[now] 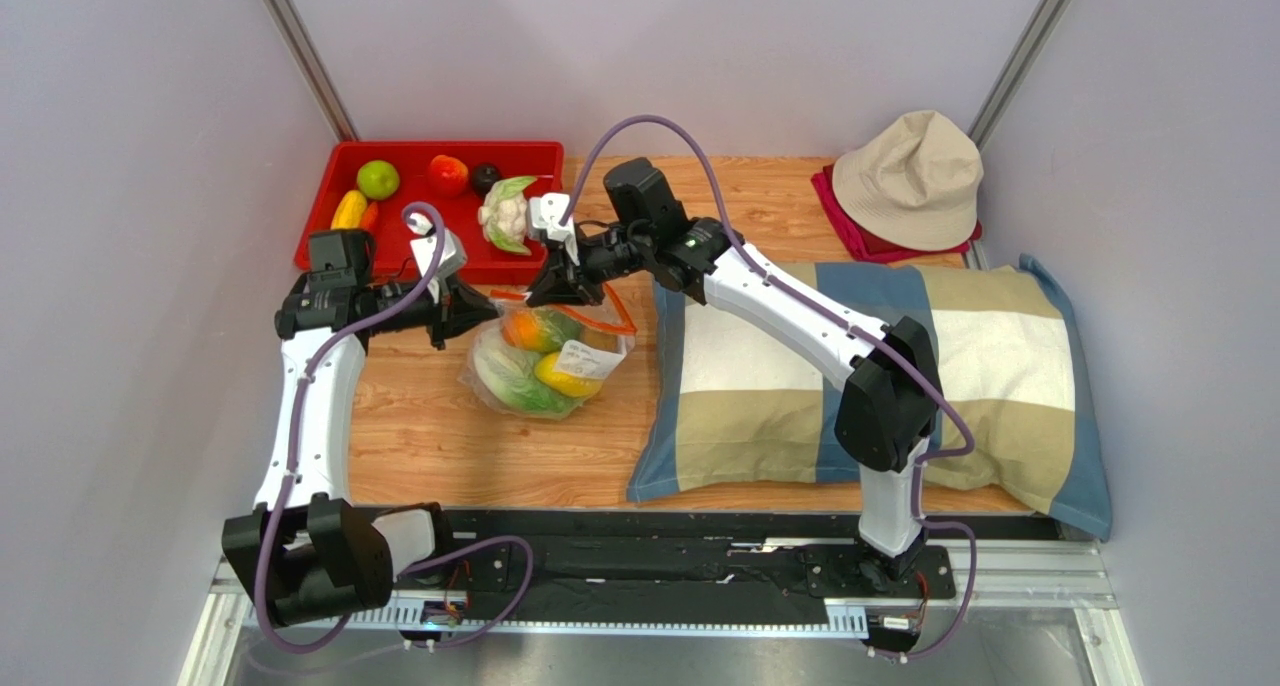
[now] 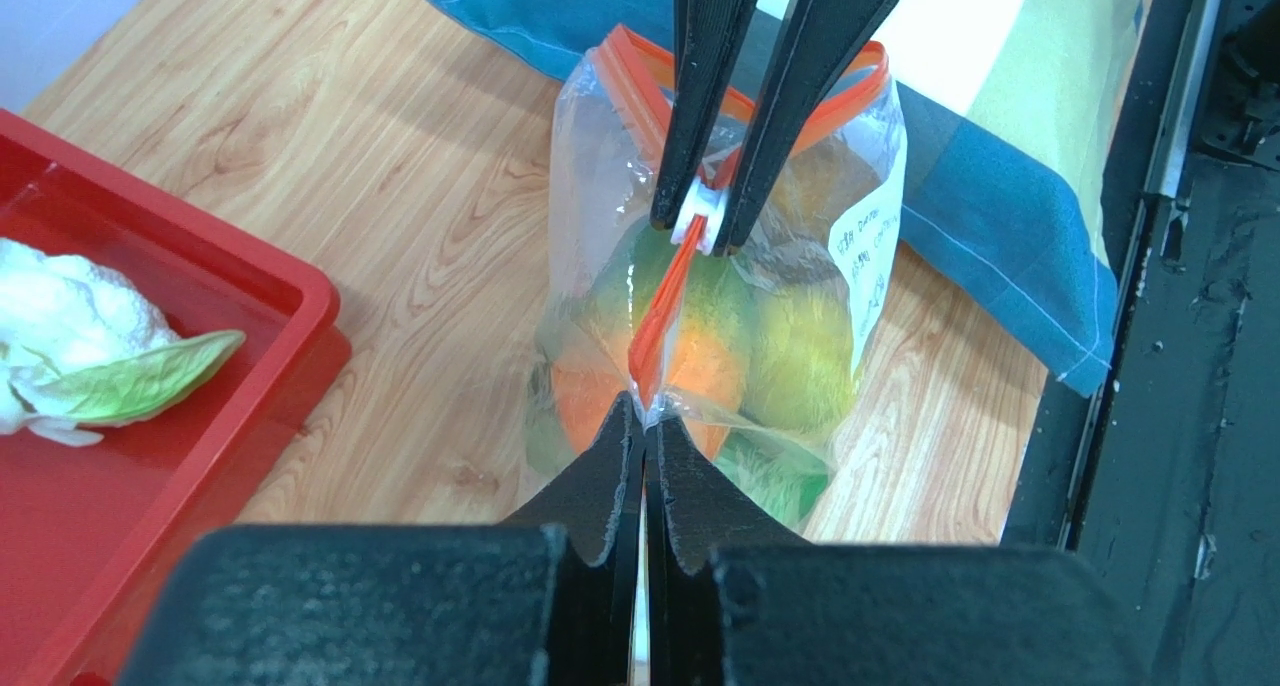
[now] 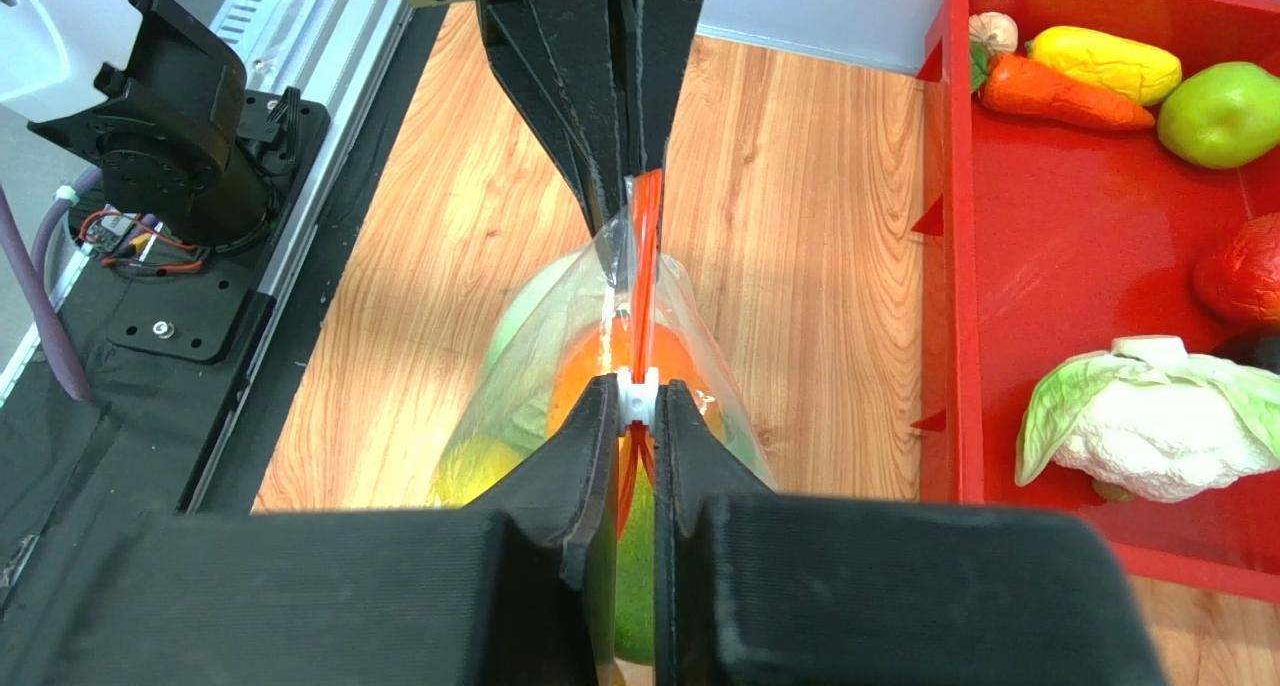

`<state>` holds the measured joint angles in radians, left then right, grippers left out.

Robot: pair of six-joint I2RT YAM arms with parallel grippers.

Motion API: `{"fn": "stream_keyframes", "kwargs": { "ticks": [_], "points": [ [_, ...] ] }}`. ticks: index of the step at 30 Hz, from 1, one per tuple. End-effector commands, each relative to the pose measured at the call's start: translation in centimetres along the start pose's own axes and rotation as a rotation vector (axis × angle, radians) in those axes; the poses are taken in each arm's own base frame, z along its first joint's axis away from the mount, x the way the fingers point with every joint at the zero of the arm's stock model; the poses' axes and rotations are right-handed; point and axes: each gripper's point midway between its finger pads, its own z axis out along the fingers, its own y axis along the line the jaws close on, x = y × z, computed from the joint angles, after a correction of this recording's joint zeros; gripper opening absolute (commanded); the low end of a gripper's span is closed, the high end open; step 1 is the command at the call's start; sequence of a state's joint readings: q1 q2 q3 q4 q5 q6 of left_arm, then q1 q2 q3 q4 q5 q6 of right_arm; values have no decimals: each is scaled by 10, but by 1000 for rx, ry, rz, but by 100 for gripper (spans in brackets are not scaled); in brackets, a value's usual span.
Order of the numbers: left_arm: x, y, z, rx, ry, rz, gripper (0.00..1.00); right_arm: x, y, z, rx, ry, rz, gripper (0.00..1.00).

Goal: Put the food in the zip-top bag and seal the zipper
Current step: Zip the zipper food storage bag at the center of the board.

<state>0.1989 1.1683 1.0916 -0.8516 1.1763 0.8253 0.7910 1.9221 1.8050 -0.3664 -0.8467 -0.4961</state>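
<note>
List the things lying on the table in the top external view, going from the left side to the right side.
red tray → zip-top bag → checked pillow. The hat lies over the same stretch as the pillow, so it is left out.

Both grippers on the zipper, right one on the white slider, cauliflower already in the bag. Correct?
No. The cauliflower is not in the zip-top bag; it lies in the red tray, as the right wrist view shows. The rest holds: left gripper and right gripper both clamp the zipper, the right one on the white slider.
</note>
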Motion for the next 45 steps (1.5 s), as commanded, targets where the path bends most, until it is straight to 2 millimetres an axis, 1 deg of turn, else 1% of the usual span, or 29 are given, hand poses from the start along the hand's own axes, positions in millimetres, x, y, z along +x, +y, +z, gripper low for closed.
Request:
{"fn": "stream_keyframes", "kwargs": {
  "ticks": [1,3,5,6,7,8,9,11,15,17,20,21,24,25,26,28,29,30,31,32,33,34,35,36,38,40,43,44,45],
  "points": [
    [-15,3,-12,-36,-37,100,0,4,-5,-25,42,42,10,0],
    [-15,3,-13,-34,-36,101,0,5,-5,-29,47,45,11,0],
    [-20,0,-14,-23,-49,113,0,2,-3,-30,43,40,11,0],
    [-27,-2,-14,-13,-68,127,21,-1,-2,-30,35,29,13,0],
    [-30,-4,-14,-8,-75,143,31,-8,-2,-29,37,12,20,0],
    [-34,-5,-14,-5,-80,160,38,-11,-3,-29,37,3,21,0],
    [-37,-8,-13,1,-80,194,47,-13,-3,-27,33,-4,27,0],
    [-39,-12,-12,10,-84,223,55,-21,-4,-25,32,-21,19,0],
    [-41,-18,-3,47,-84,253,63,-23,-3,-23,20,-28,13,0],
    [-43,-20,2,66,-83,258,64,-26,-1,-23,13,-34,4,0],
    [-52,-17,2,54,-94,263,67,-29,3,-22,2,-40,-21,0],
    [-57,-13,1,36,-99,281,67,-30,4,-22,-2,-42,-28,0],
    [-65,-8,-4,-7,-94,301,67,-32,4,-21,-5,-46,-41,0],
    [-67,-9,-5,-13,-96,308,67,-32,5,-20,-8,-47,-43,0],
    [-74,-9,-10,-28,-102,331,67,-34,5,-21,-7,-49,-47,0],
    [-79,-11,-13,-34,-100,364,67,-34,6,-20,-12,-51,-52,0],
    [-79,-15,-15,-23,-88,352,67,-35,7,-21,-13,-52,-52,0],
    [-78,-15,-15,-15,-81,411,68,-35,8,-20,-19,-54,-51,0],
    [-75,-16,-15,-2,-72,420,68,-35,7,-21,-17,-55,-53,0],
    [-69,-17,-13,17,-55,390,68,-36,10,-19,-24,-57,-53,0],
    [-64,-15,-11,29,-32,438,68,-37,10,-19,-26,-61,-61,0],
    [-60,-15,-10,46,-16,444,67,-37,11,-19,-30,-62,-65,0],
    [-51,-17,-8,77,20,412,65,-39,12,-18,-32,-65,-71,0],
    [-50,-19,-4,102,30,424,63,-40,13,-18,-36,-69,-77,0],
    [-47,-15,-1,115,49,418,61,-42,17,-16,-45,-71,-86,0],
    [-46,-15,4,130,56,421,60,-43,20,-15,-51,-72,-94,0],
    [-43,-16,9,143,73,437,56,-45,24,-13,-56,-75,-111,0],
    [-40,-16,9,147,86,433,51,-45,23,-13,-52,-74,-110,0],
    [-37,-17,10,152,95,430,48,-45,23,-12,-51,-75,-112,0]
  ]
}}
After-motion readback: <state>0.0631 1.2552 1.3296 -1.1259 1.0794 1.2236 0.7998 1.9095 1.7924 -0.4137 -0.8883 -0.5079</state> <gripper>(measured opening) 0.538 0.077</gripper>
